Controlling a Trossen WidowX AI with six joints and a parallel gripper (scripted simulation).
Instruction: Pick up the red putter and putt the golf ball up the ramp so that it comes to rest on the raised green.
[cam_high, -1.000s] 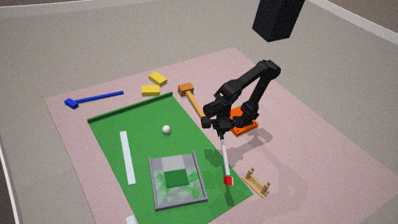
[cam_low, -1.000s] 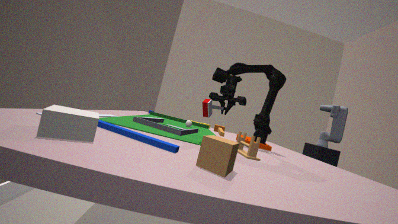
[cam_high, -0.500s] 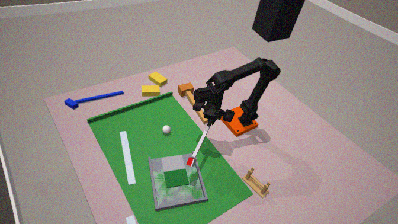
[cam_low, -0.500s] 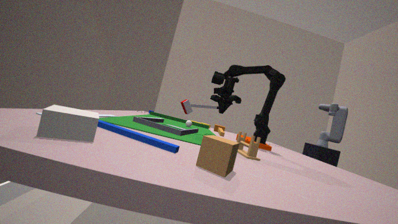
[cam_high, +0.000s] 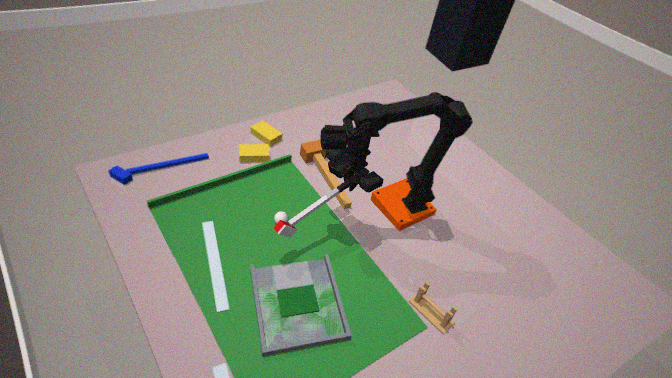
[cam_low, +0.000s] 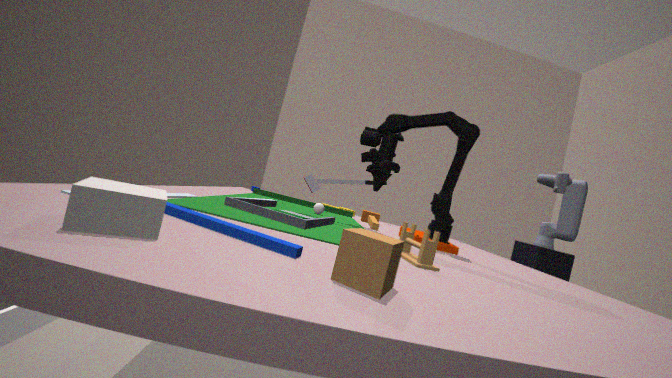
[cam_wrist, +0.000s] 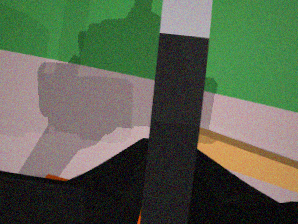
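Note:
My gripper (cam_high: 353, 183) (cam_low: 378, 185) (cam_wrist: 164, 150) is shut on the black grip of the red putter (cam_high: 315, 207) (cam_low: 340, 182) (cam_wrist: 180, 75) and holds it in the air. The putter slants out over the green mat (cam_high: 185, 225) (cam_low: 200, 204). Its red and grey head overlaps the lower edge of the white golf ball (cam_high: 281, 217) (cam_low: 319, 208) in the top view, but the exterior view shows the head raised above mat level. The ball rests on the mat. The grey-walled ramp (cam_high: 306, 345) (cam_low: 265, 212) surrounds the dark green raised square (cam_high: 298, 300). The ball is out of the wrist view.
An orange mallet (cam_high: 332, 180) (cam_wrist: 250, 160) lies beside the mat below the arm. A wooden rack (cam_high: 432, 312) (cam_low: 429, 252) stands near the mat's right corner. Yellow blocks (cam_high: 266, 132) and a blue mallet (cam_high: 167, 163) lie beyond the mat. A brown box (cam_low: 365, 261) and blue bar (cam_low: 230, 230) are nearer the exterior camera.

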